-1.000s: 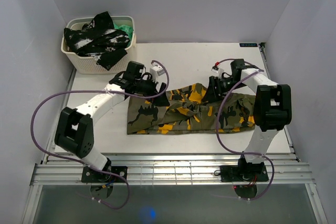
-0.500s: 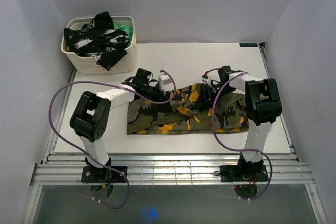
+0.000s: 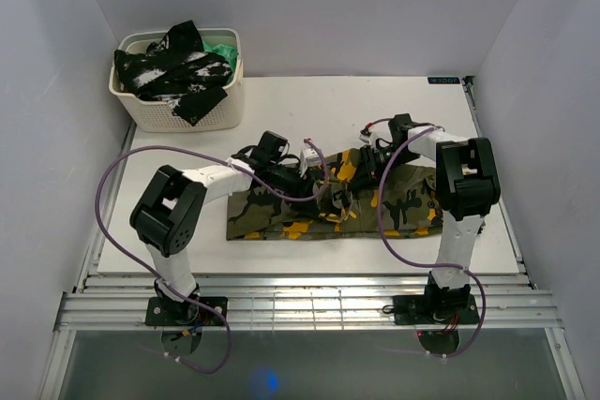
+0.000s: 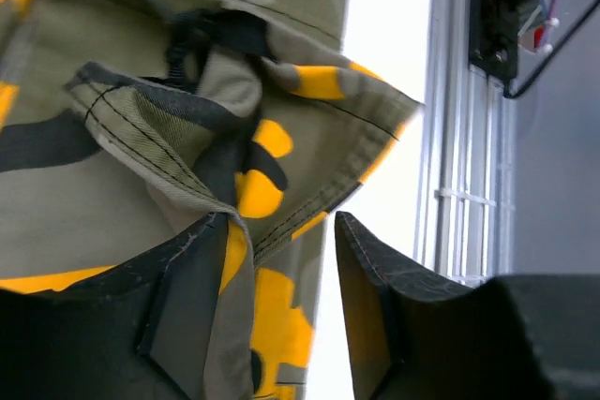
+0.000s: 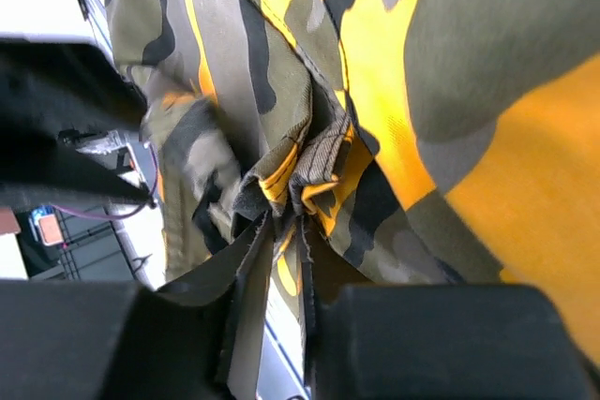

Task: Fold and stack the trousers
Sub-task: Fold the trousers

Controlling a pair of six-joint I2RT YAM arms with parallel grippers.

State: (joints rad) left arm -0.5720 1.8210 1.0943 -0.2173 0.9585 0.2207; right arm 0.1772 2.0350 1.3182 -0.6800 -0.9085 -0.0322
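Near edge: a metal rail [image 3: 309, 304] is running across the front of the table [image 3: 375, 100], with both arm bases sitting on it.

Trousers [image 3: 281, 208]: lying on the table at mid-depth as a long band running left to right, between the two arms. The left part is lying flat. The middle is bunching up into folds where the two grippers are meeting.

Left gripper [image 3: 319, 183]: reaching in from the left and sitting low over the bunched middle. In the left wrist view the fingers [image 4: 375, 297] are standing well apart. A stitched fold of the trousers [image 4: 141, 138] is lying against the inner face of one finger and partly filling the gap. The other finger is showing clear of the cloth, with white table beside it. Jaws wide, not clamping anything.

Right gripper [image 3: 361, 168]: reaching in from the right, just beside the left gripper, at the far edge of the bunch. In the right wrist view the fingers [image 5: 244, 278] are drawn almost together, leaving only a thin slit. A small ridge of the trousers [image 5: 394, 81] is sitting pinched in that slit at the tips [image 5: 298, 231]. Jaws nearly closed, gripping cloth.

Far left corner: a white basket [image 3: 141, 114] is standing on the table, well apart from the trousers. A black-and-white mottled garment [image 3: 173, 72] is draping over its rim, and a green cloth [image 3: 223, 49] is showing at its far right side.
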